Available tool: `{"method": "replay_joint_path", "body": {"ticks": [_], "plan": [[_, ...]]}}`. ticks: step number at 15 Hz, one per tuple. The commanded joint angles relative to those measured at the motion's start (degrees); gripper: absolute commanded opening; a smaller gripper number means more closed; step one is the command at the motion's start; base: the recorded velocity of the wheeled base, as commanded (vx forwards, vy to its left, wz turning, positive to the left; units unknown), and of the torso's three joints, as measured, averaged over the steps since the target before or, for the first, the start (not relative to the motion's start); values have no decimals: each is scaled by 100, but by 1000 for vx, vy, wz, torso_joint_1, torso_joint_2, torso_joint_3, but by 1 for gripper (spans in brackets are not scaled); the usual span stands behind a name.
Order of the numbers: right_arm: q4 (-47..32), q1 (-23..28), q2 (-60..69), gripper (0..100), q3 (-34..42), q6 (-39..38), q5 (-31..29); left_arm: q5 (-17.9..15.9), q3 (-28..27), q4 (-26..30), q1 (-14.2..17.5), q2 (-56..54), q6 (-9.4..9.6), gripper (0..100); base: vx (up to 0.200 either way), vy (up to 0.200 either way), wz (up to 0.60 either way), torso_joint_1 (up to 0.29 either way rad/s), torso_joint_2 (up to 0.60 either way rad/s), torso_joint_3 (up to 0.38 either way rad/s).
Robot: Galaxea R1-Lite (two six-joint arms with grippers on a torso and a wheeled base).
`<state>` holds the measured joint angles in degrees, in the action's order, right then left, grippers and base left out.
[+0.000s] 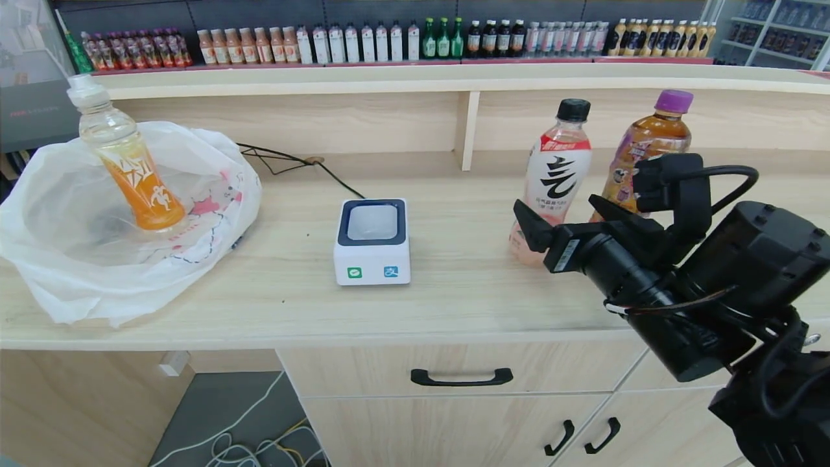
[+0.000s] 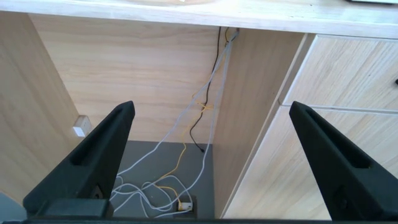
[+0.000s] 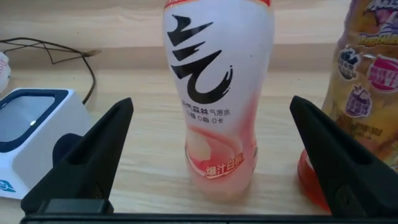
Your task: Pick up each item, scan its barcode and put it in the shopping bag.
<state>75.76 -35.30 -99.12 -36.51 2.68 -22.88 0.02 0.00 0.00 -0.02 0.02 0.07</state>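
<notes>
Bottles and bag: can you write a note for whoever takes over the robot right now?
Left gripper: open, empty, low down below the counter.
Right gripper: open, facing the pink bottle, not gripping it.
Done: orange bottle is in the shopping bag.
To do: pink bottle and purple-capped bottle, both on the counter right of the scanner, need scanning and bagging.

Light wooden counter [image 1: 454, 305]. At its left end, crumpled white plastic shopping bag [image 1: 58, 259]; clear bottle of orange drink with white cap [image 1: 123, 162] stands tilted inside. Mid-counter: white cube scanner with dark-rimmed window [image 1: 372, 241], thin black cable [image 1: 292, 159] behind it. Right: pink-white bottle with black cap [image 1: 556, 175], amber bottle with purple cap [image 1: 648, 146] just beside it. Black right gripper [image 1: 557, 214] fingers spread, low before pink-white bottle.
</notes>
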Motion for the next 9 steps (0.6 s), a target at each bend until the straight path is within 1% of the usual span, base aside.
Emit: {"method": "replay_joint_path", "body": {"ticks": [1, 4, 9], "plan": [[9, 76, -213, 100, -75, -101, 3, 6, 0, 0, -6, -2, 1, 100, 0, 0, 0, 0, 0, 0], [-18, 278, -397, 100, -418, -163, 29, -2, 0, 0, 2, -2, 1, 100, 0, 0, 0, 0, 0, 0], [-18, 305, -714, 100, -849, -119, 21, 6, 0, 0, -6, -2, 1, 100, 0, 0, 0, 0, 0, 0]]}}
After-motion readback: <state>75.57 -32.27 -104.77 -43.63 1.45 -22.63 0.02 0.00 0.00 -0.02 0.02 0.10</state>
